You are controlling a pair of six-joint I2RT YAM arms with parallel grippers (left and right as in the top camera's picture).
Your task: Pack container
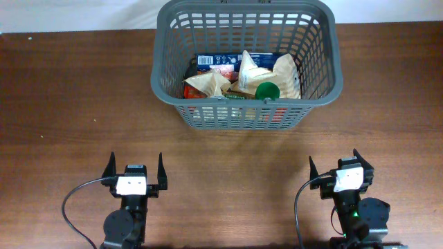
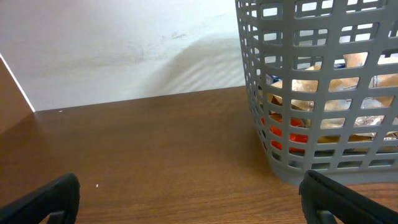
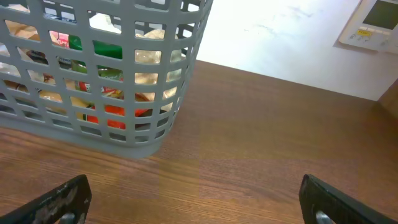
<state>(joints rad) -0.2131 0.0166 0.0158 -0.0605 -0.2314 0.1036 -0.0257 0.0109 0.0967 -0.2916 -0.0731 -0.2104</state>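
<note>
Grey laundry basket (image 1: 242, 116) at 12 o'clock looks packed imo; left gripper (image 1: 136, 166) & right gripper (image 1: 335, 163) both gaping, empty, so park clear.

Overhead down; wrist views facing container (image 1: 155, 69)

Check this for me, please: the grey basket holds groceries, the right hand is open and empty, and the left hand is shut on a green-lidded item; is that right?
Not quite: the left hand is open and empty too, as the overhead view shows. The green lid sits inside the grey basket among the groceries, and the right hand is open and empty.
</note>
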